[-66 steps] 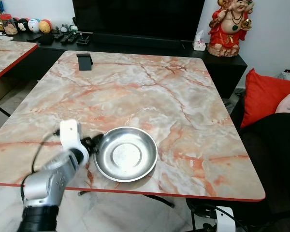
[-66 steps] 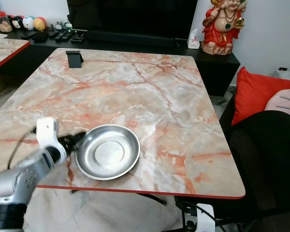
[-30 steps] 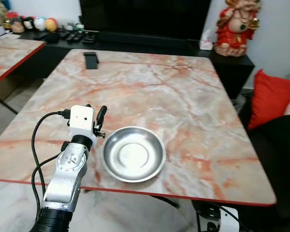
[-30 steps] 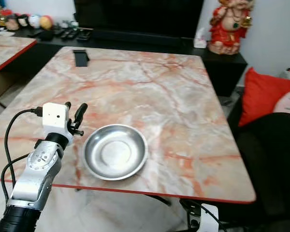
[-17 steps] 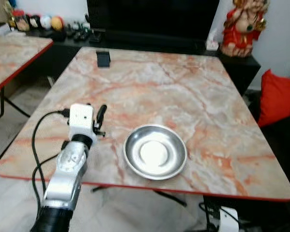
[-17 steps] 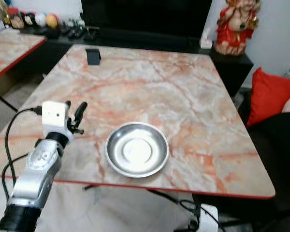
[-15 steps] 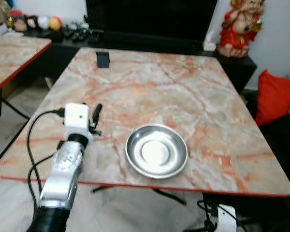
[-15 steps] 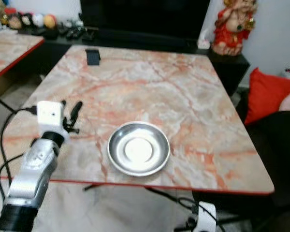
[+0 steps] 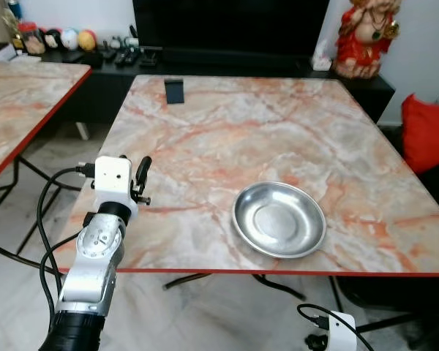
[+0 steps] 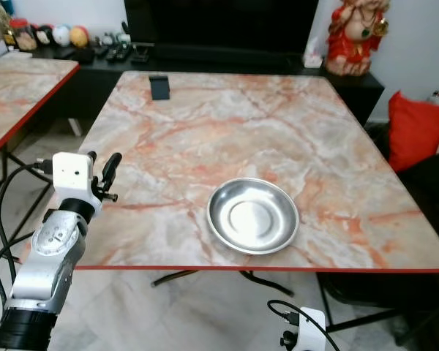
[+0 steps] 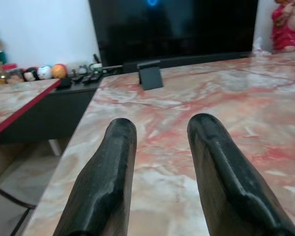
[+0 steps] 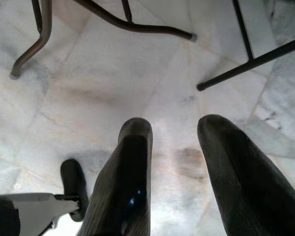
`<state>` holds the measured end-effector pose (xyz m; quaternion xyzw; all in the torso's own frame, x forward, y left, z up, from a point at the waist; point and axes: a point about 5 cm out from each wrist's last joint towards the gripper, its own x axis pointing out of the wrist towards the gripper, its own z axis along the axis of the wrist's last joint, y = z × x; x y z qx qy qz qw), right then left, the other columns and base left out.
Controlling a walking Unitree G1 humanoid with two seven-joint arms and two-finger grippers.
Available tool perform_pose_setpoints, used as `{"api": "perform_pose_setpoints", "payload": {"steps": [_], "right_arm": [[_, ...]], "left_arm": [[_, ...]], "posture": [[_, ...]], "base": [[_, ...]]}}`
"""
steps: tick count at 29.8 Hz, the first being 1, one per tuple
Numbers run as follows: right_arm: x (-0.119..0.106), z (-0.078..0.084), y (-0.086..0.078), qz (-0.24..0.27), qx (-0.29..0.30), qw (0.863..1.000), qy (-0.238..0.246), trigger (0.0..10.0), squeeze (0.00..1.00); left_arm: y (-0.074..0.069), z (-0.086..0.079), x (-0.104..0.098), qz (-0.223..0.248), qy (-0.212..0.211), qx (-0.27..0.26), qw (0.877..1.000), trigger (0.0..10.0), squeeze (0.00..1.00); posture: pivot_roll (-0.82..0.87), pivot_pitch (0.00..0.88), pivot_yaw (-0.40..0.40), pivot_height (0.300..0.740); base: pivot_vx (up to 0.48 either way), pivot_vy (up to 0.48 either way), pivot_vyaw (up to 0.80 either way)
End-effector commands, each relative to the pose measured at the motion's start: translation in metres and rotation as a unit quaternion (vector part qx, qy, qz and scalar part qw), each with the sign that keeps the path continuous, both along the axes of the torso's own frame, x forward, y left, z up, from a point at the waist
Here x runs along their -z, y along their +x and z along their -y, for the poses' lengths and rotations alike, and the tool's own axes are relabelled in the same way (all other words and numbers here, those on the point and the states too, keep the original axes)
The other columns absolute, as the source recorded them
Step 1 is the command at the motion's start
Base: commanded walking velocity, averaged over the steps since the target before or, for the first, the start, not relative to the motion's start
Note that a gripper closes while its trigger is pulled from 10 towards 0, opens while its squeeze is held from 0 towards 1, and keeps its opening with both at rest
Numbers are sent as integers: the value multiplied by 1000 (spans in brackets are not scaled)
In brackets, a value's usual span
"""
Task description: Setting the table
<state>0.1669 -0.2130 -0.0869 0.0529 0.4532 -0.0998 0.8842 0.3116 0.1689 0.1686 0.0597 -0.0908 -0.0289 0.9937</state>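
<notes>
Two black fingers (image 11: pixel 214 167) of the left gripper (image 11: pixel 160 147) are seen held apart, with nothing between them. They are held over the near corner of a worktop (image 11: pixel 265 98) made of pink and white marble. A small black stand (image 11: pixel 150 77) is set upright on the far part of the worktop. Behind it a big dark screen (image 11: pixel 177 27) is seen. A red figure (image 11: pixel 289 27) is placed at the far corner. A second worktop with a red edge (image 11: pixel 17 101) is seen off to the side. Small round toys (image 11: pixel 49 72) are lined up on a low black shelf (image 11: pixel 54 110) by the white wall.
</notes>
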Motion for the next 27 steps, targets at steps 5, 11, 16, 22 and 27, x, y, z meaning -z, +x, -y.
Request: {"api": "perform_pose_setpoints", "payload": {"steps": [5, 11, 16, 22, 27], "right_arm": [[0, 3, -2, -2, 7, 1000, 1, 10000, 0], [0, 3, -1, -1, 5, 1000, 3, 10000, 0], [-1, 3, 0, -2, -5, 1000, -3, 10000, 0], [-1, 3, 0, -1, -10, 1000, -3, 10000, 0], [0, 3, 0, 0, 1, 1000, 4, 10000, 0]], "left_arm": [[1, 2, -5, 10, 8, 3, 1000, 10000, 0], [0, -1, -5, 11, 8, -4, 1000, 10000, 0], [0, -4, -6, 12, 10, -9, 1000, 10000, 0], [0, -6, -6, 10, 9, -12, 1000, 10000, 0], [0, -5, -6, 10, 8, -10, 1000, 10000, 0]], "posture": [[136, 0, -53, 740], [139, 0, -56, 740], [140, 0, -57, 740], [139, 0, -56, 740], [139, 0, -56, 740]], "base": [[0, 385, 0], [0, 386, 0], [0, 386, 0], [0, 387, 577], [0, 385, 245]]}}
